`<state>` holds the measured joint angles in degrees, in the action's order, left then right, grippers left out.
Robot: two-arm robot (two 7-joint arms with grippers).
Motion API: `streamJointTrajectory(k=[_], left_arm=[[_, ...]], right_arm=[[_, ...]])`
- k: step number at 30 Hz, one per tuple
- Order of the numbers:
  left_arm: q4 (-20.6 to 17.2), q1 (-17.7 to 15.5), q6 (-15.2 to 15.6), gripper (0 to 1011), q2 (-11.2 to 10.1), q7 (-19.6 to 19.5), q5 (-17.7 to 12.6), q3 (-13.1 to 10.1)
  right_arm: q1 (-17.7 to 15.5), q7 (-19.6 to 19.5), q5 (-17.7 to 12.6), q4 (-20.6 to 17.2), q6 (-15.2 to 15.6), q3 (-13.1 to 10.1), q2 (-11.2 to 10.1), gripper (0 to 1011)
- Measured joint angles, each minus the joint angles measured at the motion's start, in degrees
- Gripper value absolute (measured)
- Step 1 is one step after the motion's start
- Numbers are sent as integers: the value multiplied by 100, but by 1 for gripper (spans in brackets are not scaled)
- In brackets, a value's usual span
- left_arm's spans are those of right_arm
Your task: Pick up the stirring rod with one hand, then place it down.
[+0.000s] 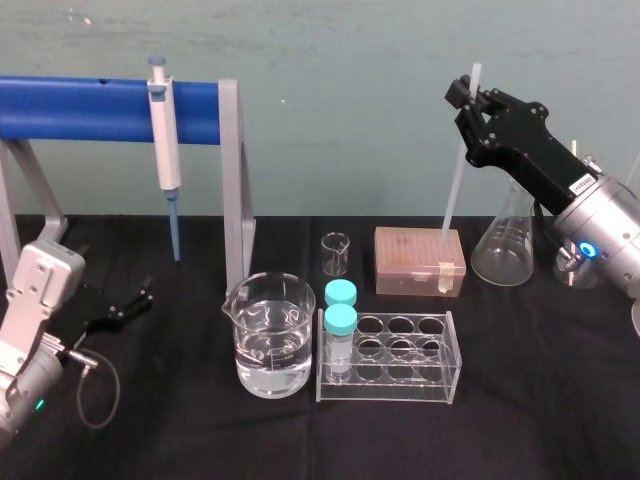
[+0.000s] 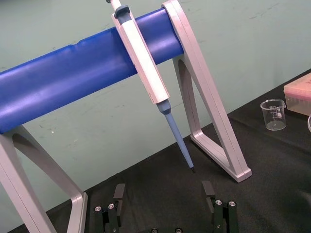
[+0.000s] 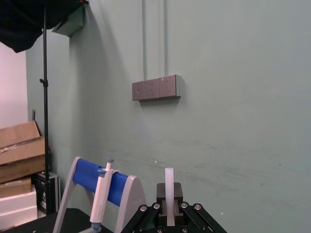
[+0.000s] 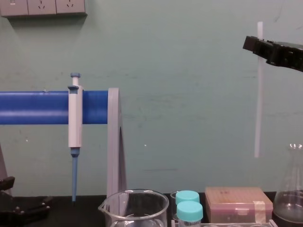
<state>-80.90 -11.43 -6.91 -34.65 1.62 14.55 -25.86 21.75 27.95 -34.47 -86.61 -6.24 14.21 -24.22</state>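
The stirring rod (image 1: 456, 175) is in the air over the right part of the desk (image 1: 180, 420), and it touches nothing below it. It hangs almost upright, with a small tilt in the head view. The right end effector (image 1: 468, 95) is clenched on the rod near its upper end, and a short piece of the rod stands out above the fingers. In the right wrist view the whitish rod sits between the two black fingers. In the chest view the lower end of the rod is well above the pinkish tip box (image 1: 420, 260) and just beside the neck of the conical flask (image 1: 510, 245).

The tip box stands on the black desk, with the flask on its right and a small empty beaker (image 1: 335, 253) on its left. Nearer to the robot there is a clear tube rack (image 1: 400, 360) holding two vials with teal caps (image 1: 340, 293). A larger beaker with water (image 1: 268, 335) stands just beside the rack, on its left.

On the left part of the desk a stand with a blue bar (image 1: 100, 110) carries the pipette (image 1: 163, 150), which hangs with its blue tip down. The left end effector (image 1: 140, 298) is low near the desk, in front of this stand. Its fingers (image 2: 119, 196) are released, spread apart, and grasp nothing.
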Motion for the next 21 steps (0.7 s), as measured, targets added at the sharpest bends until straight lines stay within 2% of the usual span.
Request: streamJointTrajectory(k=[21], left_arm=[[0, 0, 0, 1000, 0, 0, 0, 0]], right_arm=[[61, 62, -22, 113, -12, 79, -4, 72]])
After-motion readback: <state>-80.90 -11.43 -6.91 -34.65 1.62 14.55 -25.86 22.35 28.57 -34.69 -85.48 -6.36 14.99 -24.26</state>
